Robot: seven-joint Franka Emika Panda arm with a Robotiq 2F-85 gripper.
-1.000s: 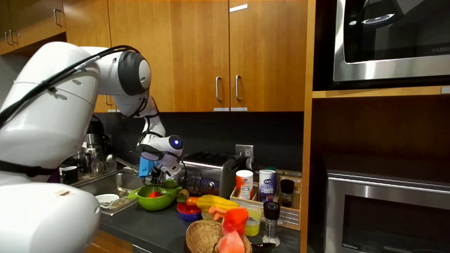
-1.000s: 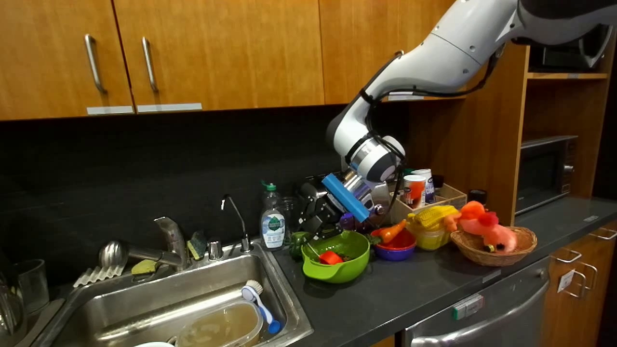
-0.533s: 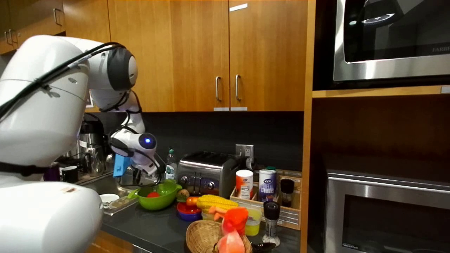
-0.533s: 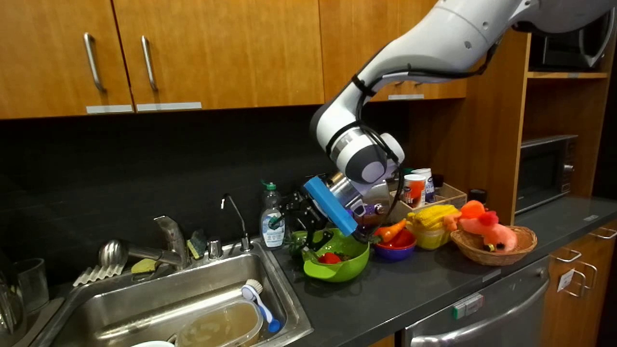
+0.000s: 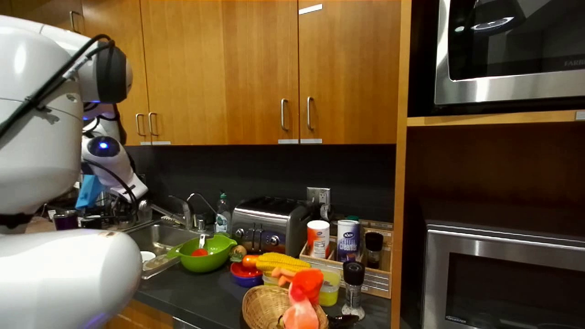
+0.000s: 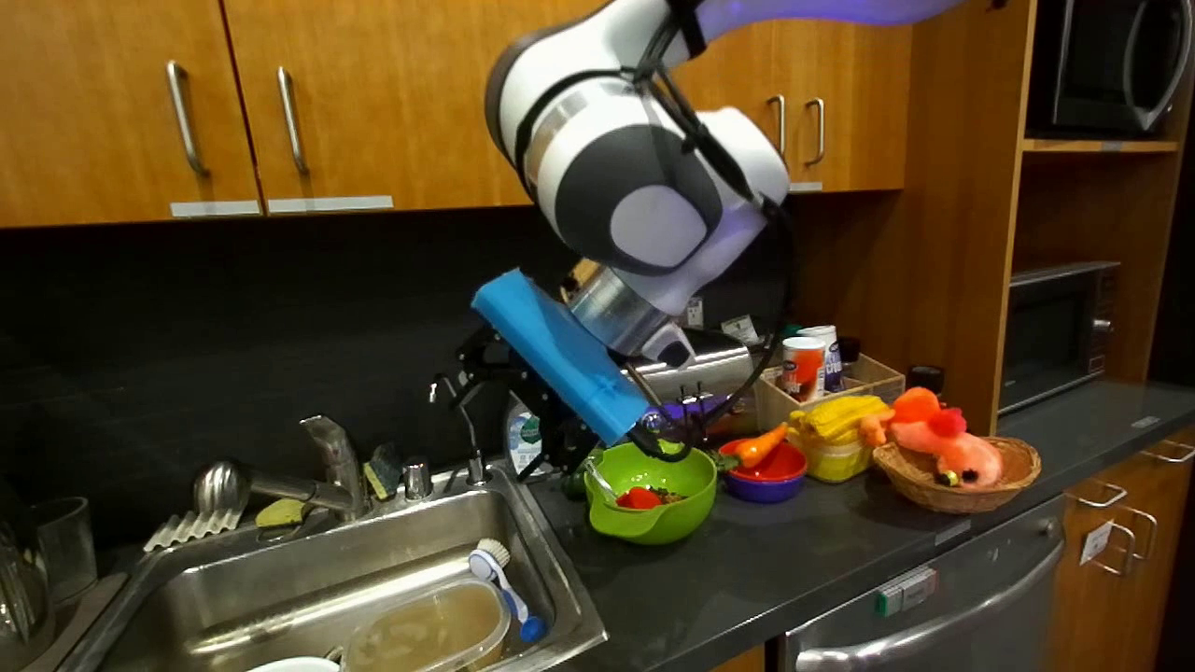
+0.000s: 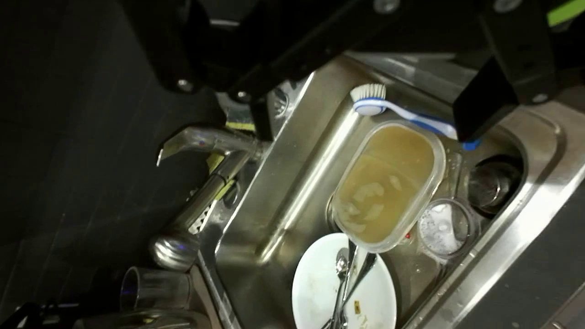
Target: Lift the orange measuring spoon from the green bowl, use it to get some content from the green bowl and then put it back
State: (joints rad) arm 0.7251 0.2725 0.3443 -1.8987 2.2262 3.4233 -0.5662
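The orange measuring spoon (image 6: 639,498) lies in the green bowl (image 6: 658,525) on the counter, its pale handle leaning against the bowl's rim. Both also show in an exterior view, the spoon (image 5: 199,252) in the bowl (image 5: 208,264). Some small dark content is visible behind the spoon head. My gripper (image 7: 364,137) is open above the sink, its fingers wide apart with nothing between them. In an exterior view the gripper (image 6: 512,411) hangs to the sink side of the bowl, partly hidden by its blue cover. A green sliver, likely the bowl (image 7: 564,13), shows at a corner of the wrist view.
Below the gripper, the sink (image 7: 292,183) holds a brush (image 7: 402,114), a tub of cloudy liquid (image 7: 384,183) and a white plate (image 7: 315,283). The faucet (image 6: 336,467) rises behind it. Beside the bowl stand red and blue bowls (image 6: 766,490); the toaster (image 5: 260,226) is behind.
My gripper has opened and drawn away from the green bowl, moving toward the sink side. The spoon's handle is free of the fingers and the spoon stays in the bowl.
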